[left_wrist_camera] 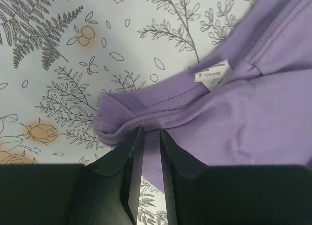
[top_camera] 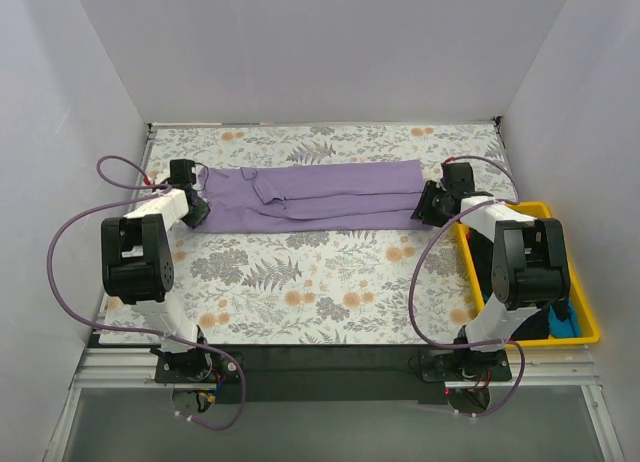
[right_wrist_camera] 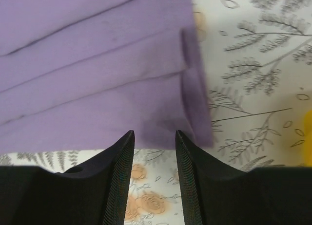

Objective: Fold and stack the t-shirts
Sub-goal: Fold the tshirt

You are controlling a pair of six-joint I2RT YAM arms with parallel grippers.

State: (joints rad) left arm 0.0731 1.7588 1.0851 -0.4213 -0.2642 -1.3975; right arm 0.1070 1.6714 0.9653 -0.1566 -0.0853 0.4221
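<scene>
The lavender t-shirt (top_camera: 320, 192) lies across the far half of the table, folded lengthwise into a long strip. My left gripper (top_camera: 197, 210) is at its left, collar end. In the left wrist view the jaws (left_wrist_camera: 151, 131) stand almost together, empty, over a bunched edge of the shirt (left_wrist_camera: 253, 113) near its white size label (left_wrist_camera: 213, 75). My right gripper (top_camera: 428, 204) is at the shirt's right end. In the right wrist view it (right_wrist_camera: 154, 132) is open and empty, its tips at the near edge of the hem corner (right_wrist_camera: 97, 79).
A yellow tray (top_camera: 590, 312) stands at the right edge of the table, partly hidden by the right arm. It holds a bright blue t-shirt (top_camera: 565, 322) and dark fabric beside it. White walls close in the table on three sides. The flowered tablecloth (top_camera: 320, 282) covers the table.
</scene>
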